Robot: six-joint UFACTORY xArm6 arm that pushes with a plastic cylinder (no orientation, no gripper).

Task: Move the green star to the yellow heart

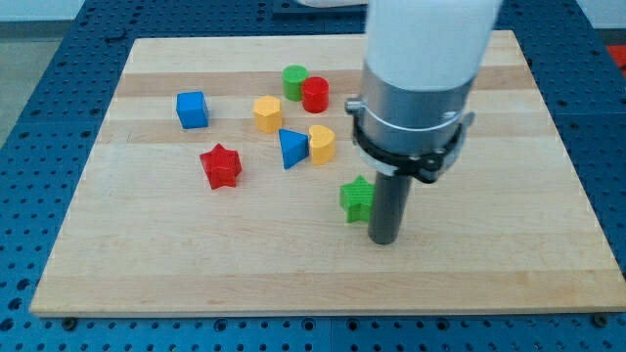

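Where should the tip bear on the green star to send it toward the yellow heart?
There is no hand, only a push. The yellow heart lies toward the view's top and slightly left of the green star. My tip sits at the star's lower right, partly hiding it. Probably best to press the star's lower edge, slightly right of centre, and push up-left; a point of the star may make it spin.

Desk [196, 254]: pale wood, visible grain, smooth matt finish. Green star [356, 199]: ridged, matt plastic look. Rod above my tip [384, 241]: dark, matt; collar metallic grey.
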